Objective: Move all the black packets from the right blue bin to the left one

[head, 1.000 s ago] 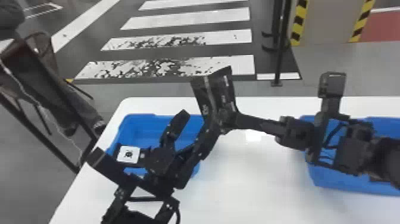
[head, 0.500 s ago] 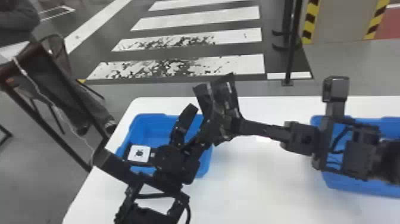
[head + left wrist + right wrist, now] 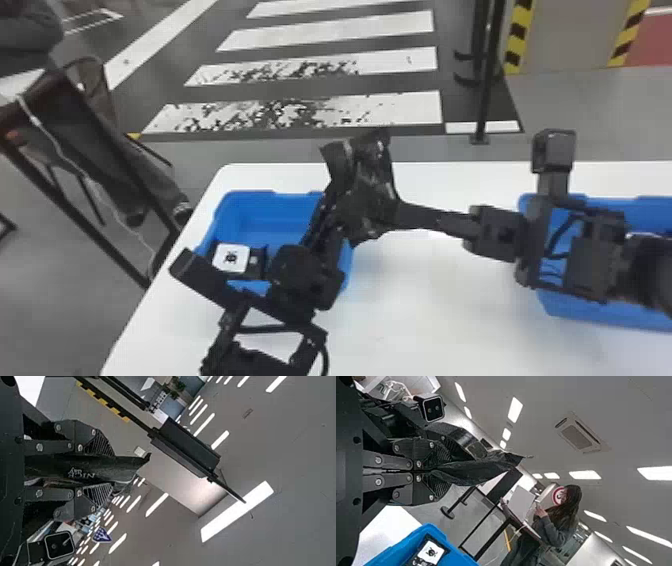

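Head view: a black packet point(image 3: 372, 165) is gripped by the left fingers point(image 3: 326, 220) and right fingers point(image 3: 417, 216); a white-labelled packet point(image 3: 231, 258) lies near them in the left bin point(image 3: 270, 207). Left wrist view: the black packet is clamped. Right wrist view: it is pinched.

Head view: I look forward, down over the table point(image 3: 430, 330).
Left wrist: close behind a packet point(image 3: 119, 468), facing the ceiling point(image 3: 301, 447).
Right wrist: likewise.
Head/right-wrist overlap: left bin point(image 3: 265, 212).
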`<state>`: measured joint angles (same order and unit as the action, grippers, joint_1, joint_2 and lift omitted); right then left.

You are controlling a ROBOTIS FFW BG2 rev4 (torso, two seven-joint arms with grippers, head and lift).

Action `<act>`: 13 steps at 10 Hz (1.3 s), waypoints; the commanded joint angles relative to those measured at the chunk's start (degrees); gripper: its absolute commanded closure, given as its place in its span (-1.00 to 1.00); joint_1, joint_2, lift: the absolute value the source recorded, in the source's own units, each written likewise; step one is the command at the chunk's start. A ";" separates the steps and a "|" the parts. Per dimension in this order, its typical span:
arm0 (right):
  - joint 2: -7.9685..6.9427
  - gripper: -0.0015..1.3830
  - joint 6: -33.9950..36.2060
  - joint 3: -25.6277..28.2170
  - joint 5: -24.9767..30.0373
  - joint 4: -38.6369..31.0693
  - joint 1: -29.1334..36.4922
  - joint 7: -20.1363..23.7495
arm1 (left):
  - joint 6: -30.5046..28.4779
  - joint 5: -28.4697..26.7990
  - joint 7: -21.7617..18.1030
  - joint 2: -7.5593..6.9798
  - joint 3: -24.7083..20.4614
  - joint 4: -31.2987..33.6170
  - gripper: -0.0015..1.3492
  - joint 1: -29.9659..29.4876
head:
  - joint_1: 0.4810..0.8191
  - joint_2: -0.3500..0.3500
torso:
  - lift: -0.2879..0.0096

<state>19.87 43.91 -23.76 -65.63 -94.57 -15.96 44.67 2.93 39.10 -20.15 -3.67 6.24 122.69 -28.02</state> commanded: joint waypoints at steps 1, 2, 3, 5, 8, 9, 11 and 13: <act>0.00 0.63 -0.46 0.00 -0.41 0.00 0.20 -0.11 | 1.15 -0.02 0.37 -0.10 0.50 0.00 0.80 -0.10 | 0.27 0.67 | -0.01; 0.09 0.56 -1.03 0.00 -0.18 -0.14 0.20 -0.20 | 2.13 -0.14 0.72 -0.10 0.62 0.00 0.80 -0.25 | 0.27 0.67 | -0.01; 0.26 -0.08 -1.45 0.22 2.68 -1.41 0.20 -0.20 | 3.54 -0.60 1.43 -0.10 0.50 0.00 0.80 -0.53 | 0.27 0.67 | -0.01; 0.44 -1.00 -2.85 2.85 4.16 -1.97 1.89 -0.20 | 5.37 -2.20 3.27 0.07 -0.98 0.00 0.80 0.60 | 0.27 0.70 | -0.01; 0.44 -0.46 -3.98 8.11 3.59 -2.25 5.26 -0.20 | 11.13 -23.45 8.37 1.39 -9.89 -9.84 0.80 7.63 | 0.16 0.75 | -0.01; 0.44 -0.38 -4.82 8.34 3.70 -2.39 5.55 -0.20 | 11.55 -31.22 9.87 1.48 -12.52 -14.34 0.80 10.44 | 0.13 0.77 | -0.01; 0.44 -0.36 -5.25 9.71 5.99 -4.22 6.39 -1.43 | 10.01 -39.44 12.59 1.48 -14.58 -21.37 0.80 13.68 | 0.11 0.87 | -0.01; 0.44 -0.33 -5.10 11.99 8.16 -7.88 8.78 -4.07 | 10.85 -42.53 15.84 1.92 -14.81 -25.87 0.70 13.82 | 0.21 0.89 | -0.01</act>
<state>20.30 38.75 -12.38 -58.10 -101.47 -7.75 40.69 13.59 -2.81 -4.41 -1.84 -8.56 98.23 -14.16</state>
